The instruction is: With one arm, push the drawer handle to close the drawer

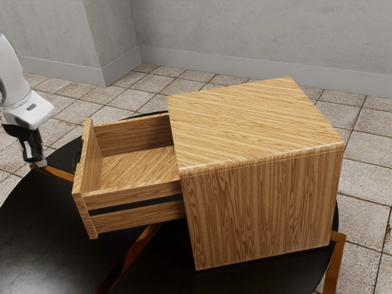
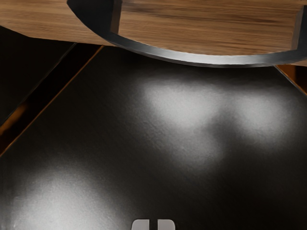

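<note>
At the exterior view's left, my gripper (image 1: pixel 38 163) points down beside the table, its fingertips close together with nothing held. The same gripper (image 2: pixel 153 225) shows two pale tips in the wrist view, a narrow dark gap between them. The wooden drawer (image 1: pixel 92 184) stands well out of its cabinet (image 1: pixel 263 208), its front toward my hand. A dark handle (image 1: pixel 76 158) is on that front, mostly hidden by the front panel. In the wrist view the curved black handle (image 2: pixel 192 60) arches off the wooden drawer front (image 2: pixel 206 26), apart from my fingertips.
A round black table (image 1: pixel 37 220) with orange-brown strips carries the cabinet. Pale floor tiles (image 1: pixel 367 165) and grey walls (image 1: pixel 245 30) lie beyond it. The black tabletop (image 2: pixel 182 143) spreads between handle and fingertips in the wrist view.
</note>
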Robot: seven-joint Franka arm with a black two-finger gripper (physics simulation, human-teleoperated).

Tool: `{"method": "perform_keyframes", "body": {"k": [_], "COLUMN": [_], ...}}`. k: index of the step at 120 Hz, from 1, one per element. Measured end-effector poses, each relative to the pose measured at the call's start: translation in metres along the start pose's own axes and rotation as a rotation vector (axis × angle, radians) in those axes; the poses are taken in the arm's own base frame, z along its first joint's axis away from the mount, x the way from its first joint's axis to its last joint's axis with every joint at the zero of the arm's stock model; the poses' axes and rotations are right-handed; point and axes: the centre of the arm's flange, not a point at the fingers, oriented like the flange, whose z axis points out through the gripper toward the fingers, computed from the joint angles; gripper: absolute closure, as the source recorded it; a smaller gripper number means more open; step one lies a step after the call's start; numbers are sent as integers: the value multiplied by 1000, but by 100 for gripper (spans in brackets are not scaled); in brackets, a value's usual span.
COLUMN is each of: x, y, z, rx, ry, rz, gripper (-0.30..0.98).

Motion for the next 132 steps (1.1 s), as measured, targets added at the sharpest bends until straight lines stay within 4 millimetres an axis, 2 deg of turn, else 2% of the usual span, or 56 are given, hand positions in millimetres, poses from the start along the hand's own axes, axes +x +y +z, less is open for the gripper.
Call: {"method": "perform_keyframes", "body": {"k": [28, 44, 82, 132], "x": [10, 18, 62, 114], "y": [3, 5, 16, 9], "z": [0, 12, 26, 28], "rx": [-45, -86, -147, -158], "ry": [82, 88, 132, 183], "rz": [128, 186, 306, 380], "gripper": [78, 78, 79, 79]}}
